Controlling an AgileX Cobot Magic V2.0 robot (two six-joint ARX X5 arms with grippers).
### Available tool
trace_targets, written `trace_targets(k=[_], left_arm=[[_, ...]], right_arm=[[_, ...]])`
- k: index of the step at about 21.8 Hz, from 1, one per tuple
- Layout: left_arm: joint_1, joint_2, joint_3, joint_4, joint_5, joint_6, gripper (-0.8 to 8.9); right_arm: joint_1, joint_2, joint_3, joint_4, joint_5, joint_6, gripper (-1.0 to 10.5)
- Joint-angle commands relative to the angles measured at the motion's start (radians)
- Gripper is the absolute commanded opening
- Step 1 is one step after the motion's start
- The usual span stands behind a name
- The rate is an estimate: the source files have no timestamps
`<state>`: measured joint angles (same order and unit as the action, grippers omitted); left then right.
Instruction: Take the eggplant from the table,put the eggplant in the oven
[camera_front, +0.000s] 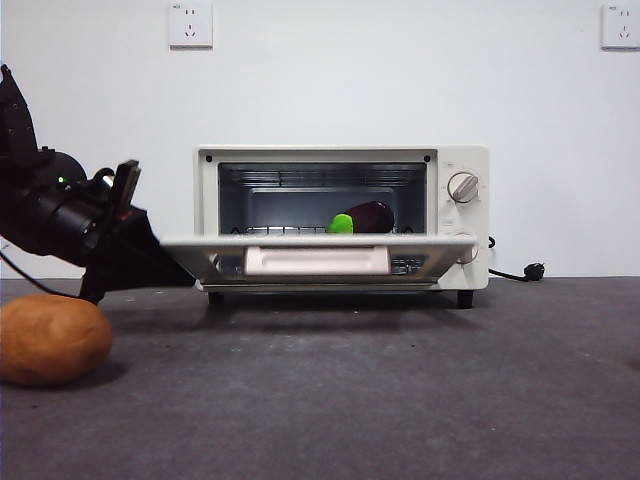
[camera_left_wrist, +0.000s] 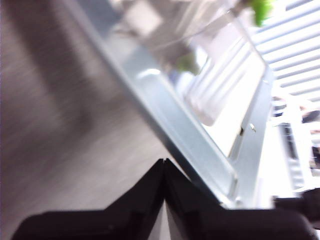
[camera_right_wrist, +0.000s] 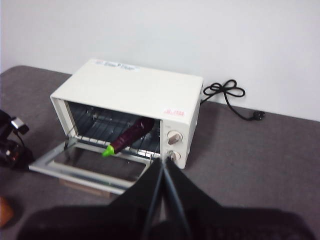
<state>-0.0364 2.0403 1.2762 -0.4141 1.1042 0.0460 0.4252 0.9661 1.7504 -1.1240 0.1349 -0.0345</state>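
You can see the eggplant lying on the rack inside the oven, green cap toward the open door. Your left gripper sits at the door's 9 o'clock corner, jaws closed on nothing. The right gripper hovers high above the counter, jaws closed and empty. A potato rests at the counter's 9 o'clock.
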Motion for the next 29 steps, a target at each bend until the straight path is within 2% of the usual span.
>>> trace_targets(k=[1,6,11,14,17,22,29], left_arm=[[0.001,0.009,-0.005,0.043,0.053,-0.043,-0.06],[0.011,0.007,-0.003,0.091,0.071,-0.084,-0.06],[0.013,-0.006,0.007,0.199,0.105,-0.18,-0.06],[0.013,-0.013,0.039,0.249,0.103,-0.233,-0.06],[0.012,-0.013,0.1,0.253,0.099,-0.249,-0.06],[0.0,-0.013,0.201,0.251,0.038,-0.249,-0.06],[-0.021,-0.013,0.299,0.25,-0.121,-0.248,-0.06]], right_arm=[[0.001,-0.001,-0.001,-0.01,0.005,-0.003,-0.1],[0.001,0.0,-0.001,-0.014,0.004,-0.003,-0.1],[0.001,0.0,-0.001,-0.014,0.004,-0.003,-0.1],[0.001,0.0,-0.001,-0.016,0.004,-0.003,-0.1],[0.001,0.0,-0.001,-0.026,0.004,-0.003,-0.1],[0.001,0.0,-0.001,-0.037,0.004,-0.003,-0.1],[0.001,0.0,-0.001,-0.037,0.004,-0.003,-0.1]])
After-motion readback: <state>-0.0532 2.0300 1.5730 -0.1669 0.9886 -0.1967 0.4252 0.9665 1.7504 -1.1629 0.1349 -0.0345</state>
